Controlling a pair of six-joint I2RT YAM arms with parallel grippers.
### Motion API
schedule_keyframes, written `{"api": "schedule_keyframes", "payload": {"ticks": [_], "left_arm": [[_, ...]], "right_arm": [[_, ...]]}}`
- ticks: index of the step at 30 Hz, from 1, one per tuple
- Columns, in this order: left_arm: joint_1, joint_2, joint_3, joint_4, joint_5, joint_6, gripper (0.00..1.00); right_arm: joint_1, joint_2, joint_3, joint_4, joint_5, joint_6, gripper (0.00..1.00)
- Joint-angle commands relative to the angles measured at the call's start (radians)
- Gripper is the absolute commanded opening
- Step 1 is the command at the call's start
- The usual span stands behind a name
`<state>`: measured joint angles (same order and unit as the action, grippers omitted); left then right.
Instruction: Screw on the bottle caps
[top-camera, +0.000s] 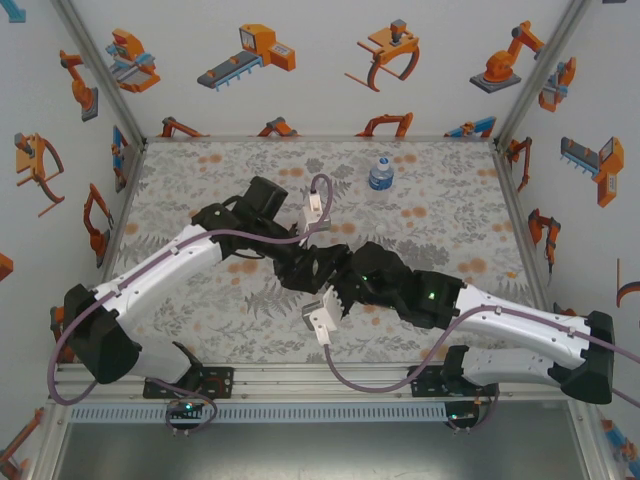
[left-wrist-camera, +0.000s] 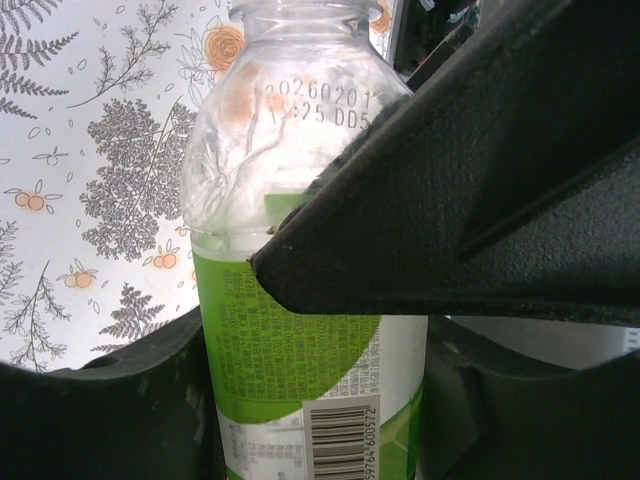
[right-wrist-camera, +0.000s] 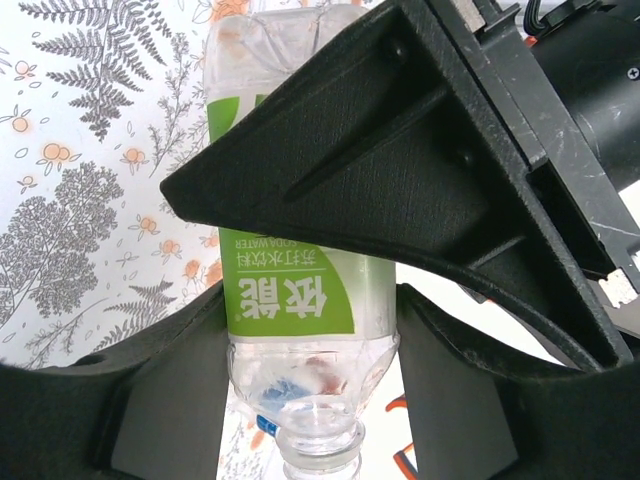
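A clear bottle with a green label stands between the fingers of my left gripper, which is shut on its labelled body. Its threaded neck is bare, with no cap on it. My right gripper is opening around the same green bottle just below its shoulder, and one black finger of each gripper crosses the other's view. Over the middle of the table the left gripper and the right gripper meet. The bottle caps are out of view.
A blue-labelled bottle stands upright at the back of the floral tablecloth. White walls with printed robot pictures close in three sides. Purple cables loop from both arms near the front rail.
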<state>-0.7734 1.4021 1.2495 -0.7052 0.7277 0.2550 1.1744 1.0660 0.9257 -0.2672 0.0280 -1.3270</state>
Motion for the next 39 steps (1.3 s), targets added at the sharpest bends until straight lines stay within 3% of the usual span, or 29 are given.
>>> {"api": "schedule_keyframes", "payload": {"ticks": [1, 4, 8, 12, 18, 26, 34, 39], "left_arm": [[-0.003, 0.002, 0.031, -0.057, -0.034, 0.049, 0.41], [0.012, -0.002, 0.044, -0.096, -0.088, 0.075, 0.31], [0.053, -0.023, 0.043, -0.121, -0.130, 0.104, 0.20], [0.116, -0.060, 0.031, -0.118, -0.154, 0.108, 0.00], [0.163, -0.129, -0.005, -0.109, -0.197, 0.161, 0.00], [0.164, -0.281, -0.219, 0.111, -0.318, 0.202, 0.00], [0.163, -0.323, -0.277, 0.184, -0.424, 0.197, 0.00], [0.163, -0.296, -0.262, 0.171, -0.422, 0.195, 0.00]], "right_arm": [[0.007, -0.007, -0.028, 0.116, 0.082, -0.012, 0.67], [-0.007, 0.004, -0.042, 0.146, 0.167, -0.011, 0.80], [-0.070, -0.018, -0.053, 0.212, 0.149, 0.092, 0.83], [-0.174, -0.035, -0.048, 0.268, 0.091, 0.338, 0.84], [-0.343, -0.001, -0.039, 0.355, 0.191, 0.841, 0.85], [-0.617, 0.169, 0.068, 0.124, 0.112, 1.440, 0.85], [-0.796, 0.350, 0.111, 0.021, 0.039, 1.678, 0.81], [-0.840, 0.431, 0.121, 0.013, -0.001, 1.673, 0.70]]}}
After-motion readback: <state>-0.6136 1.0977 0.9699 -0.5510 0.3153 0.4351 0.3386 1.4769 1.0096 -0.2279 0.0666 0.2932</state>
